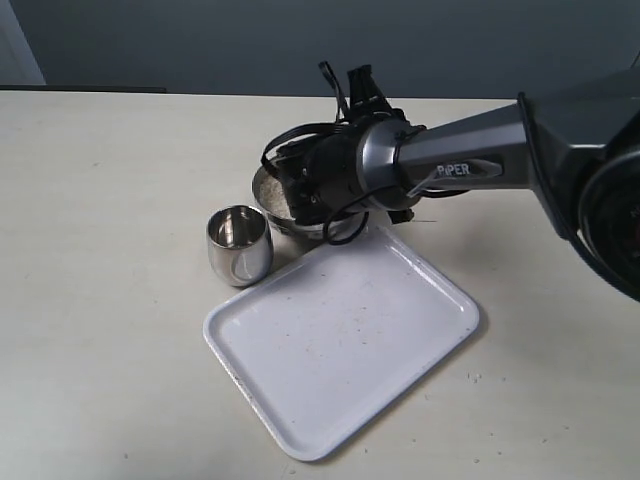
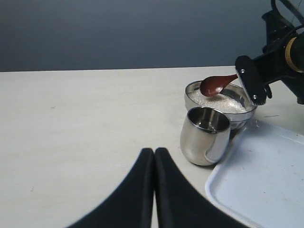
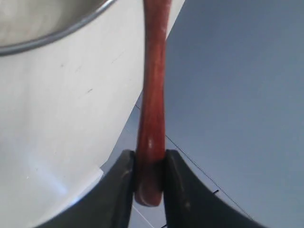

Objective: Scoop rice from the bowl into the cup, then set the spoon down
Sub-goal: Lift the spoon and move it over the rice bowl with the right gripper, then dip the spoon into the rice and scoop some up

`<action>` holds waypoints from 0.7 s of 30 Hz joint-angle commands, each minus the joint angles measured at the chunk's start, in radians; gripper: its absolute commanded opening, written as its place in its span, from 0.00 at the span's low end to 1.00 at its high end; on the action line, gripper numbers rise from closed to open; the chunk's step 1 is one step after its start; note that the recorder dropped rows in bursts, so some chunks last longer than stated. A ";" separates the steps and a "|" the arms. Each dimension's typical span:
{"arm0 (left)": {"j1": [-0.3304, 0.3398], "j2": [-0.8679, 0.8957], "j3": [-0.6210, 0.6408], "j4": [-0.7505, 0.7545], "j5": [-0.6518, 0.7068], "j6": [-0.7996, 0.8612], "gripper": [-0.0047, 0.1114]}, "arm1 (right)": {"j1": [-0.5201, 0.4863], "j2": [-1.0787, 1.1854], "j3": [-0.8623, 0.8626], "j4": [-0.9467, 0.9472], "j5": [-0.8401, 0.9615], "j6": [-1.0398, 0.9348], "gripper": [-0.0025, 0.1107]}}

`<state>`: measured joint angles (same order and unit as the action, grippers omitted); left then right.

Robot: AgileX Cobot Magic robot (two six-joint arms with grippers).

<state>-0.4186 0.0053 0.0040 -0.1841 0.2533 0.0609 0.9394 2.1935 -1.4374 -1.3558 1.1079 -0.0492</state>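
**Scooping stage, three views.** The right gripper (image 3: 151,173) is clamped on the far end of the wooden spoon (image 2: 216,84). The spoon's oval head hovers just above the rice (image 2: 219,100) in the steel bowl (image 1: 266,196). In the exterior view the bowl sits slightly above centre, largely hidden under the right arm's wrist. We cannot tell whether the head carries any grains. The steel cup (image 1: 240,245) stands upright just beside the bowl, to its lower left, and we see no rice in it. The white tray (image 1: 340,350) fills the lower centre, one corner close to both vessels. The left gripper (image 2: 154,154) has its fingers pressed together on nothing and hangs apart from the cup. To do this step well, we judge that the head should dip into the mound and come up level. It should then travel the short path to the cup and tip only over the middle of that narrow mouth. The long handle magnifies any wrist tilt, and a knock on the rim could topple the cup. Count: one bowl, one cup, one spoon, one tray, two grippers.
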 commanded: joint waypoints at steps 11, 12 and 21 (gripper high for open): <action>-0.024 -0.005 -0.004 0.002 -0.013 -0.007 0.04 | -0.002 0.033 -0.005 0.004 -0.071 -0.071 0.02; -0.024 -0.005 -0.004 0.002 -0.013 -0.007 0.04 | -0.002 0.035 -0.005 0.007 -0.078 -0.071 0.02; -0.024 -0.005 -0.004 0.002 -0.013 -0.007 0.04 | -0.002 0.033 -0.005 0.025 -0.152 -0.093 0.02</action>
<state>-0.4344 0.0053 0.0040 -0.1841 0.2533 0.0609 0.9394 2.2275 -1.4374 -1.3349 0.9696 -0.1318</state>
